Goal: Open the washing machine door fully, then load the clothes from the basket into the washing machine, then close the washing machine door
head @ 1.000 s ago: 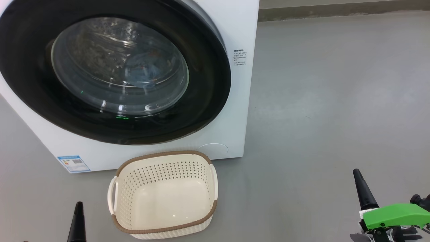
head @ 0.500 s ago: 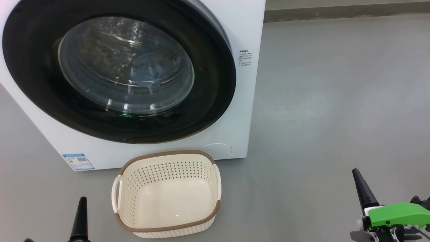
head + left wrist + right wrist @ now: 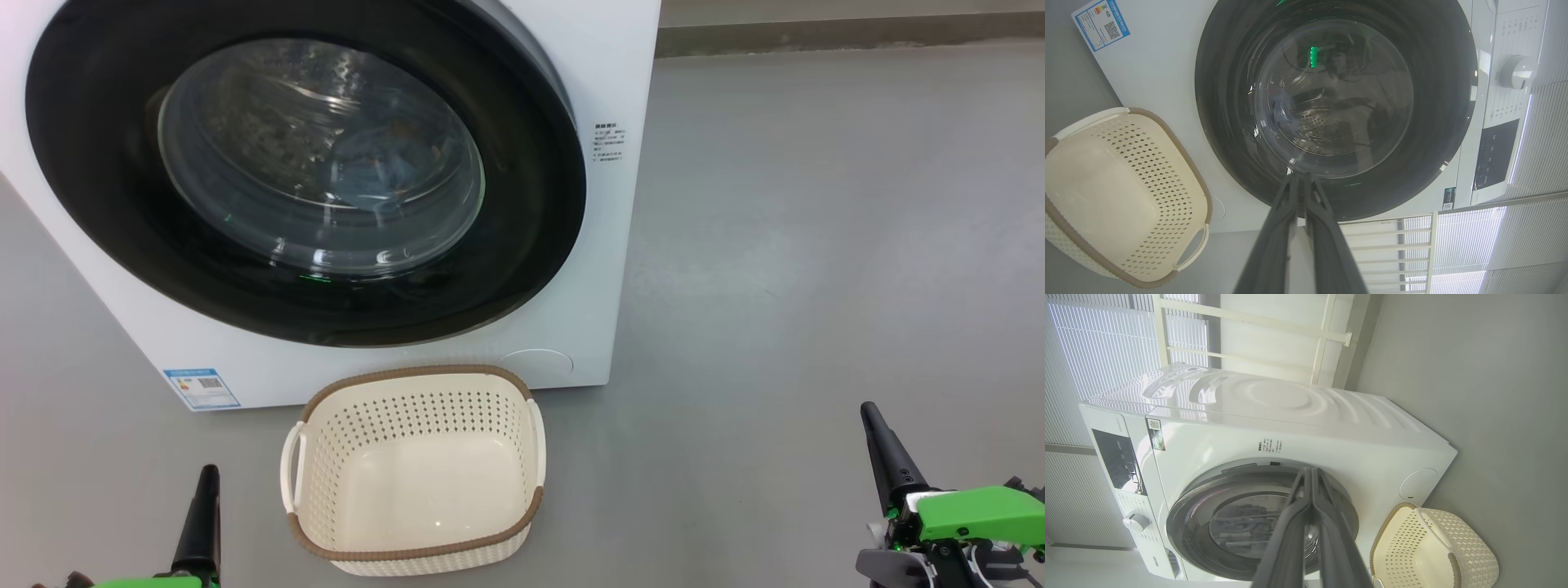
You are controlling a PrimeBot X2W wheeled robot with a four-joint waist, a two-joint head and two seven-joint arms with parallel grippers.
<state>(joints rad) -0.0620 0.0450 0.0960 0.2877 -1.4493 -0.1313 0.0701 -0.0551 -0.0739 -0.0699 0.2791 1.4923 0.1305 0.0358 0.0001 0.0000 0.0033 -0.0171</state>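
The washing machine (image 3: 608, 65) stands in front of me, its round black washing machine door (image 3: 98, 204) lying flush against the front. Through the glass, light-blue clothes (image 3: 371, 167) lie inside the drum. The cream basket (image 3: 412, 373) sits on the floor just before the machine, nothing in it. My left gripper (image 3: 211, 472) is shut at the lower left, left of the basket. At the lower right my right gripper (image 3: 868, 408) is shut too, well clear of basket and machine. The left wrist view has the shut left gripper (image 3: 1300, 175) pointing at the door (image 3: 1229, 81). The right gripper (image 3: 1310, 470) is also shut, holding nothing.
Grey floor (image 3: 816, 245) spreads to the right of the machine, ending at a skirting strip (image 3: 816, 33). A blue label (image 3: 202, 388) and a round flap (image 3: 539, 363) mark the machine's lower front. Its control panel with a knob (image 3: 1515, 71) and a white railing (image 3: 1392, 245) lie beyond.
The whole head view has drifted right, so the camera has moved. Both grippers stay shut and low. Door and basket stand as before.
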